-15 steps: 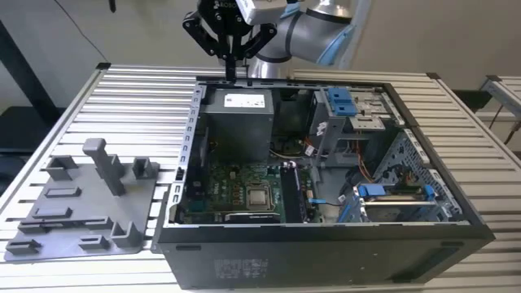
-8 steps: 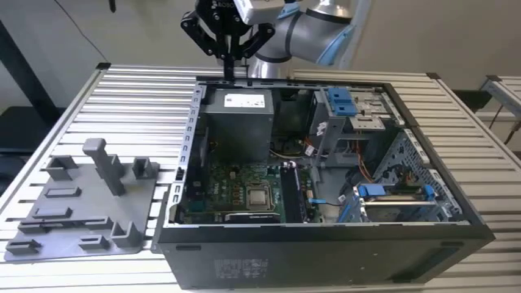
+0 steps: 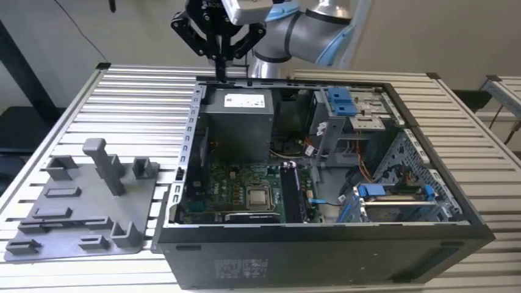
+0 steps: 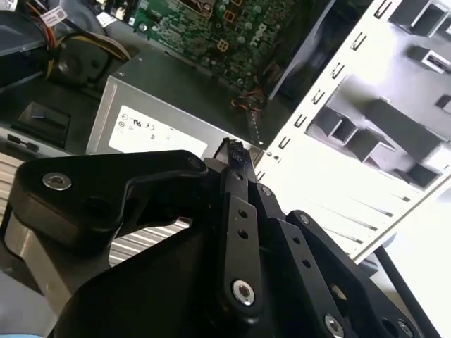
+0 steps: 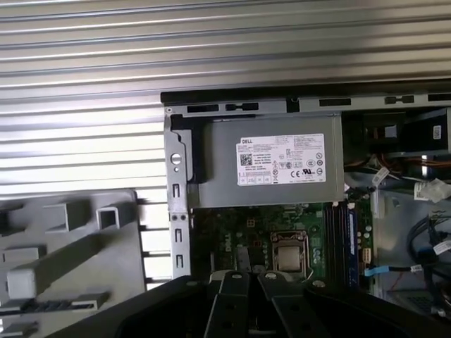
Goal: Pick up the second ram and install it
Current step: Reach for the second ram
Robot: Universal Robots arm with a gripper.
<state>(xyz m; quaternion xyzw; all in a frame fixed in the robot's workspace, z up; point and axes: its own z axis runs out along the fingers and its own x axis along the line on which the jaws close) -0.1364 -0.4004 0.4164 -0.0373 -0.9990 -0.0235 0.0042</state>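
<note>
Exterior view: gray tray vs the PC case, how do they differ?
The gray tray is pale and low, a flat plate with raised blocks; the PC case is black and a deep box. The tray lies at the exterior view's left, the case to its right. The tray looks one plain piece; the case is open on top, showing the motherboard and power supply. Both rest on the slatted table.
</note>
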